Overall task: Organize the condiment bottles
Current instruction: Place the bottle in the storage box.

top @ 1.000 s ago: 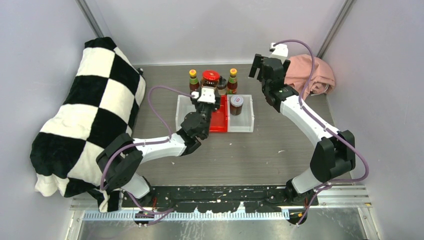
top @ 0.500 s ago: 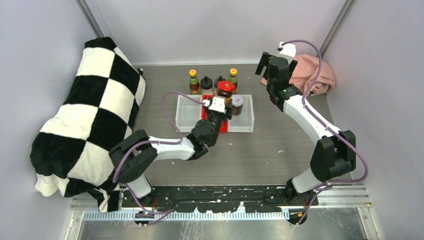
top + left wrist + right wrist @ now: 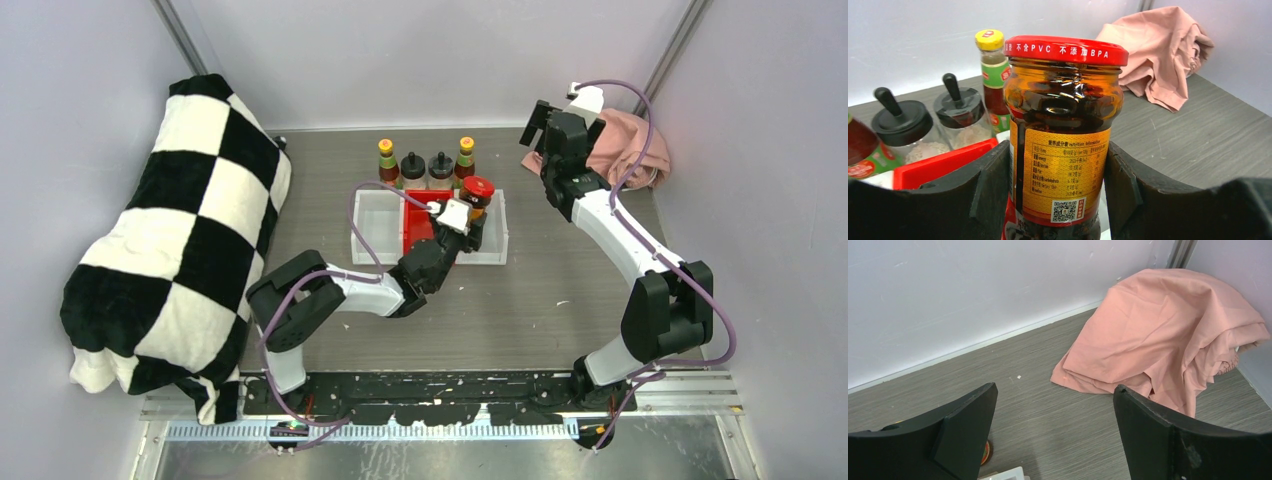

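My left gripper (image 3: 468, 216) is shut on the squat red-lidded dark jar (image 3: 477, 190) and holds it upright over the right white bin (image 3: 497, 240). In the left wrist view the jar (image 3: 1063, 125) fills the middle, with my gripper (image 3: 1058, 165) pressed on both sides of its yellow label. Two yellow-capped sauce bottles (image 3: 387, 156) (image 3: 466, 150) and two black-lidded shakers (image 3: 413, 166) (image 3: 440, 165) stand in a row behind the bins. My right gripper (image 3: 549, 125) is open and empty, raised at the back right. A smaller jar seen earlier in the right bin is hidden.
A left white bin (image 3: 372, 228) and a red bin (image 3: 418, 228) sit beside the right one. A pink cloth (image 3: 628, 146) lies at the back right, also in the right wrist view (image 3: 1168, 335). A checkered blanket (image 3: 170, 230) covers the left side.
My left gripper has carried the red-lidded jar from the row behind the bins rightward to above the right white bin. My right gripper has drifted back and right towards the pink cloth.
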`<state>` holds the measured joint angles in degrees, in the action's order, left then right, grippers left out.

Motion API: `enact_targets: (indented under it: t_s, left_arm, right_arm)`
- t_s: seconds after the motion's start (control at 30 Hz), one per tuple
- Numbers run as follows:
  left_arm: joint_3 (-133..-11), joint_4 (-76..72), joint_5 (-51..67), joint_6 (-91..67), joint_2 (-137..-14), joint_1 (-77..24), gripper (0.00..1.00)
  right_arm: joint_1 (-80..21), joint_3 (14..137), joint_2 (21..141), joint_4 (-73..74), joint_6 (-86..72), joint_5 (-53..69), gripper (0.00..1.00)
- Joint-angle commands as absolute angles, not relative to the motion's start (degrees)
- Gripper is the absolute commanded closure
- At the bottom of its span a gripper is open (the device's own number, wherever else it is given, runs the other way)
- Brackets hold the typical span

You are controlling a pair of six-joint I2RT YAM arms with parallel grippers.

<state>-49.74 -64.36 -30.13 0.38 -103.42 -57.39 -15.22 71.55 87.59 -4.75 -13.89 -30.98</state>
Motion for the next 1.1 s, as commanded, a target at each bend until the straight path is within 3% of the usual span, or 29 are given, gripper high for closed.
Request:
enact_targets:
  t_s: [0.0, 1.07]
  left_arm:
    - [-54.0, -73.3, -26.9, -2.6, -103.1, -57.0, 1.00]
    - [-61.5, -81.9, -10.7, -11.2, -119.5, -50.8, 1.00]
  right_arm:
    - [-14.9, 72.2, 84.9, -8.0, -14.0, -31.6, 0.08]
    - [-14.2, 74.6, 84.2, -11.1, -9.0, -32.1, 0.08]
